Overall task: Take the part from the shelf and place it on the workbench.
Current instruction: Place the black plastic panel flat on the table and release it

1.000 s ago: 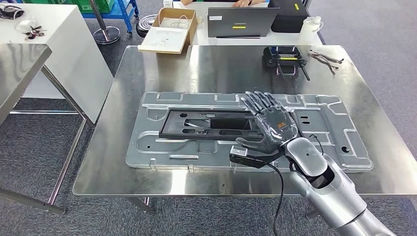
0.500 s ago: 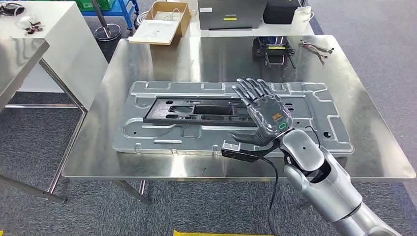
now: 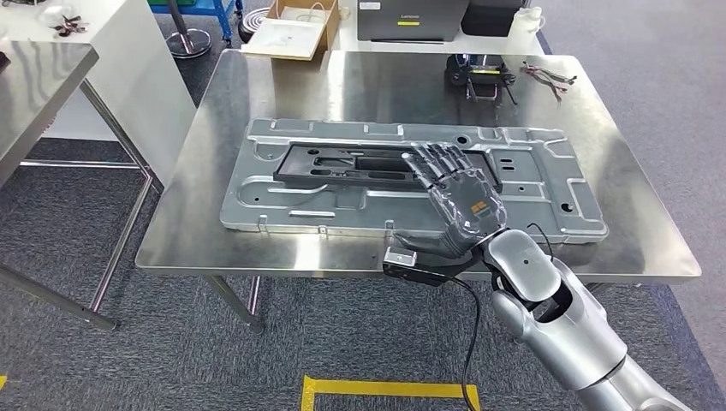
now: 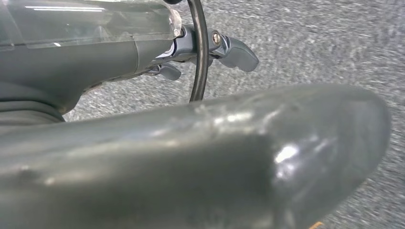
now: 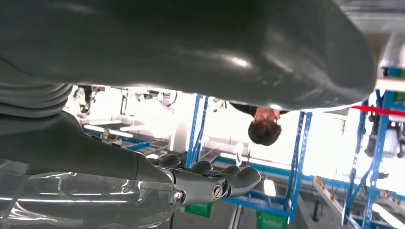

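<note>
One part (image 3: pixel 411 175) flat on workbench (image 3: pixel 257 86); one right hand (image 3: pixel 458 205) above, fingers (image 3: pixel 432 163) spread, holding nothing.

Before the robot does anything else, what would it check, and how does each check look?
1. Part on the workbench: the black frame lies on the grey metal panel on the workbench: ok.
2. Right robot hand empty, fingers spread: ok.
3. Right robot hand clear of the frame: cannot tell; fingertips overlap it from the head view.
4. Left robot hand empty: ok.
5. Controller and cables at the far edge, clear of the arm: ok.
</note>
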